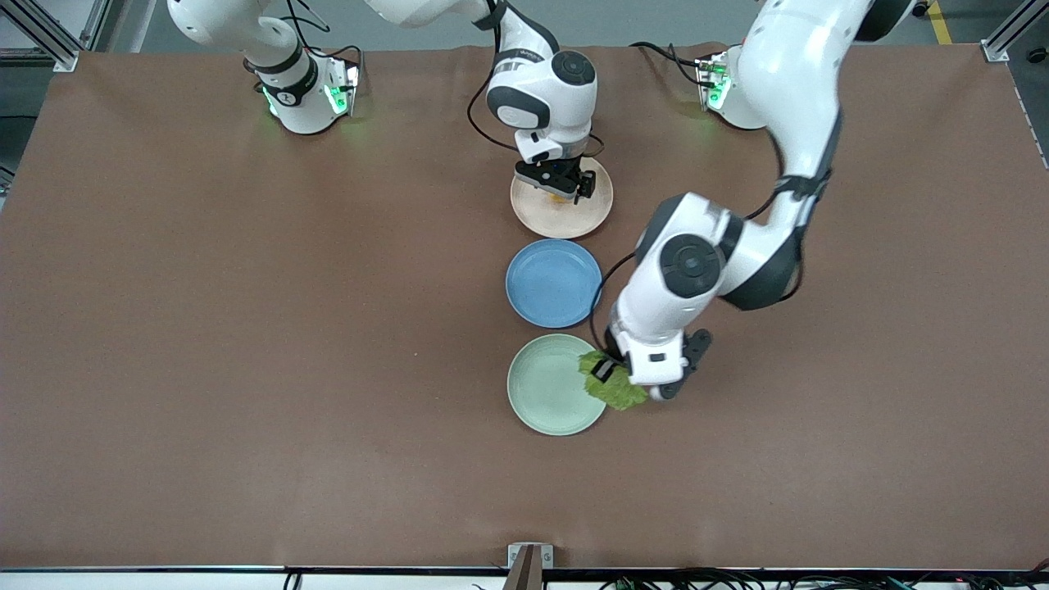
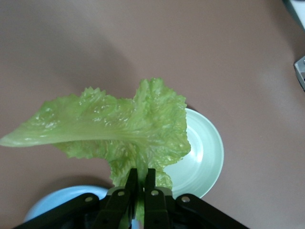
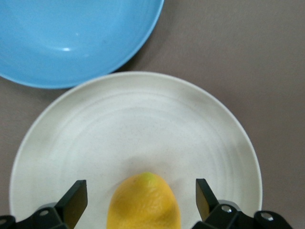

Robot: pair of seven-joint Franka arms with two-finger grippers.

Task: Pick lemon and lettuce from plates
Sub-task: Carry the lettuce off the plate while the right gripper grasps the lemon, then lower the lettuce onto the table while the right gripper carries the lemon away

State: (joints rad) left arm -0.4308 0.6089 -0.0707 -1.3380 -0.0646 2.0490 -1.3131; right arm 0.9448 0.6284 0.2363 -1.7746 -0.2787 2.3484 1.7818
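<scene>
Left gripper (image 2: 140, 179) pinches lettuce (image 2: 119, 133) by its edge, lifted over mint plate (image 2: 207, 152) rim; leaf looks limp, light. Right gripper (image 3: 141, 198) spread wide astride lemon (image 3: 144, 202) on beige plate (image 3: 138, 129); firm, smooth, probably slippery, so grip mid-body.

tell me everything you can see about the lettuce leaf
The lettuce is one crinkled, bright green leaf with a paler, smoother stem end tapering to a point and frilly, darker edges. It looks thin, slightly glossy and limp. The left gripper is shut on its frilly end, holding it lifted with the leaf spread out roughly flat. It hangs over the rim of the mint green plate, on the side toward the left arm's end of the table. Nothing else seems to touch it.
</scene>
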